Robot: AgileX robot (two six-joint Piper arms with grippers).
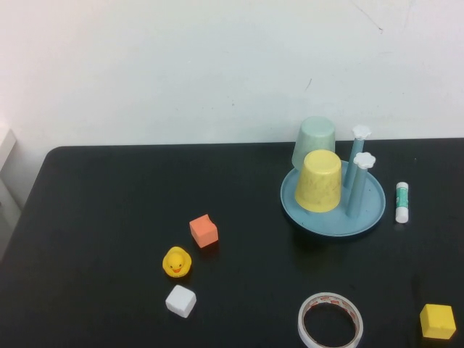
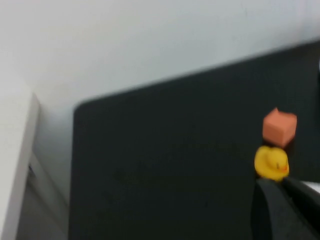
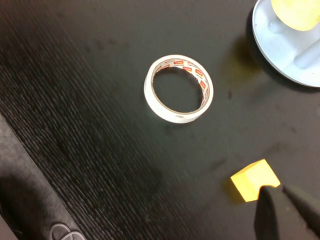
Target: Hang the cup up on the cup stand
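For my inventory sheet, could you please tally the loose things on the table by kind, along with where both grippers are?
Cups: 2, mint cup, yellow cup
Cup stand: 1
Blocks: 3, orange, white, yellow
Duck: 1
Tape roll: 1
Glue stick: 1
Total: 9
Left gripper near duck, right gripper near yellow block, both shut.

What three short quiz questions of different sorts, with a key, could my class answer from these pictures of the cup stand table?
1. True or false: the mint-green cup is upside down on the cup stand.
2. Which object lies closest to the rubber duck? A) tape roll B) orange block C) glue stick
3. Fill in: the yellow cup stands ____ the mint-green cup, on the camera's side.

Key
1. True; it sits inverted at the back of the stand.
2. B
3. in front of

Both arms are out of the high view: the left gripper is shut near the duck, the right gripper shut beside the yellow block.
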